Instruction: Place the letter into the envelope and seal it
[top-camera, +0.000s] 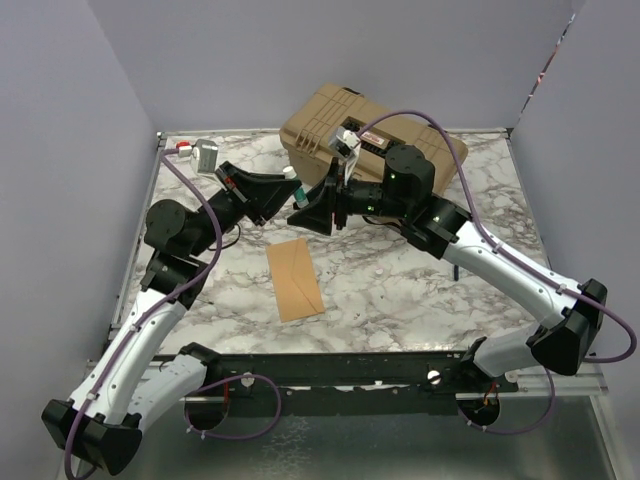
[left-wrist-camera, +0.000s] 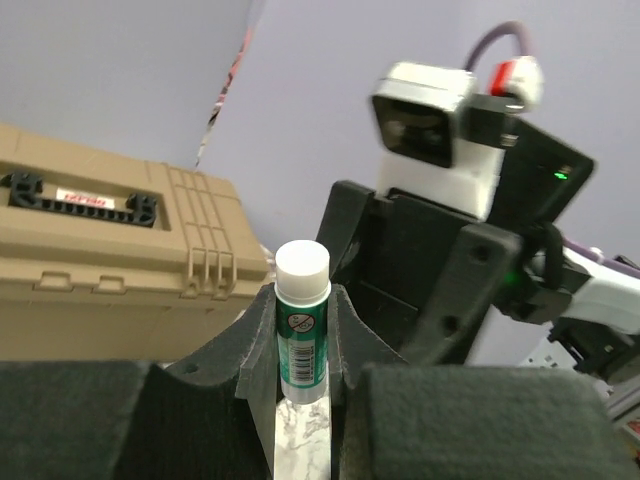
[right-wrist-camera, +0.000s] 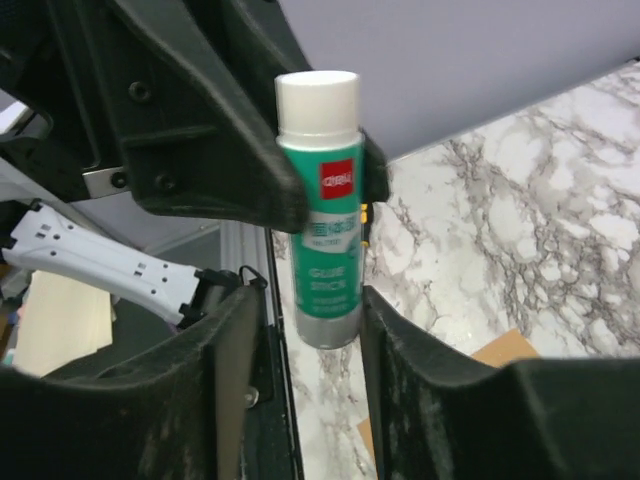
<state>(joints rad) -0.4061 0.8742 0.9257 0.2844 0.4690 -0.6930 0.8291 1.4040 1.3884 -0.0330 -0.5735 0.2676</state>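
Sealing step, judged. Glue stick (right-wrist-camera: 325, 230) is clamped, capped, in left end effector (left-wrist-camera: 302, 310). Right end effector (right-wrist-camera: 315, 330) is parted around its lower end, not gripping. Envelope (top-camera: 294, 279) lies flat on worktop (top-camera: 420, 290), well apart. Letter not seen. Next: right closure, then uncapping.

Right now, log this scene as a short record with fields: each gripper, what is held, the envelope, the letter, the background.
left gripper: shut on the glue stick, white cap on
right gripper: open, fingers flanking the stick's lower end, gap showing on one side
envelope: flat on the marble table, between the arms, not touched by either gripper
letter: not in view
background: tan case at the table's far edge
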